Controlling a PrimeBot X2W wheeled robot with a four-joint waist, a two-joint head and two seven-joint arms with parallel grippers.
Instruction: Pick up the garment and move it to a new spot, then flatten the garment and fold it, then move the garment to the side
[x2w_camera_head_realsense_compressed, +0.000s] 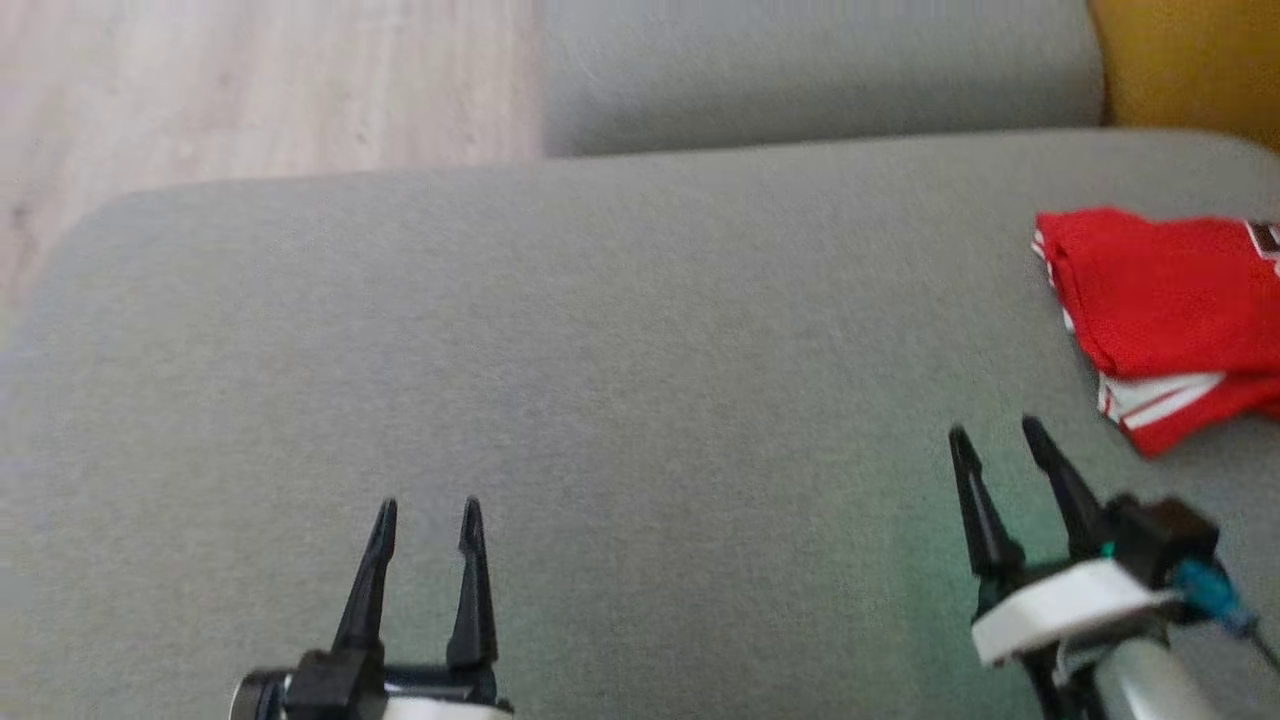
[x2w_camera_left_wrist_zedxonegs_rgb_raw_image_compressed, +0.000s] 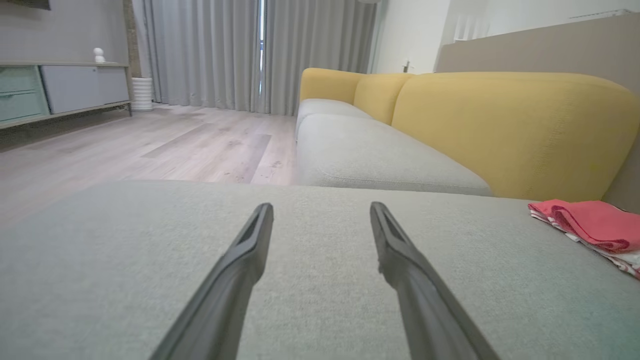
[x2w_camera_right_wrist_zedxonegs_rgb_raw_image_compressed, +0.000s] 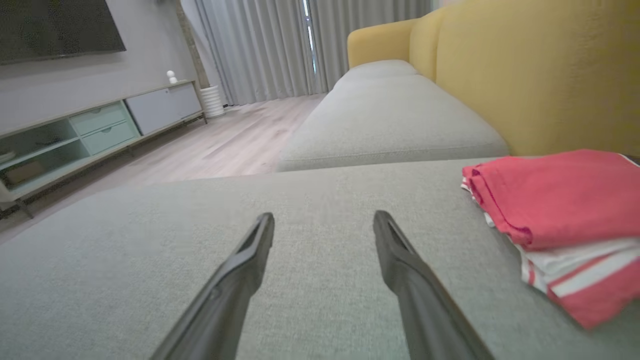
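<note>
Folded in a compact stack on the right side of the grey woven-fabric sofa seat cushion (x2w_camera_head_realsense_compressed: 600, 350), close to the mustard-yellow upholstered backrest (x2w_camera_head_realsense_compressed: 1190, 60): red cloth garment with white stripes (x2w_camera_head_realsense_compressed: 1170, 290). Spread apart and empty over bare cushion at lower left: left gripper (x2w_camera_head_realsense_compressed: 429, 505). Likewise spread wide and holding nothing, near the garment's front edge but not touching: right gripper (x2w_camera_head_realsense_compressed: 995, 427).
</note>
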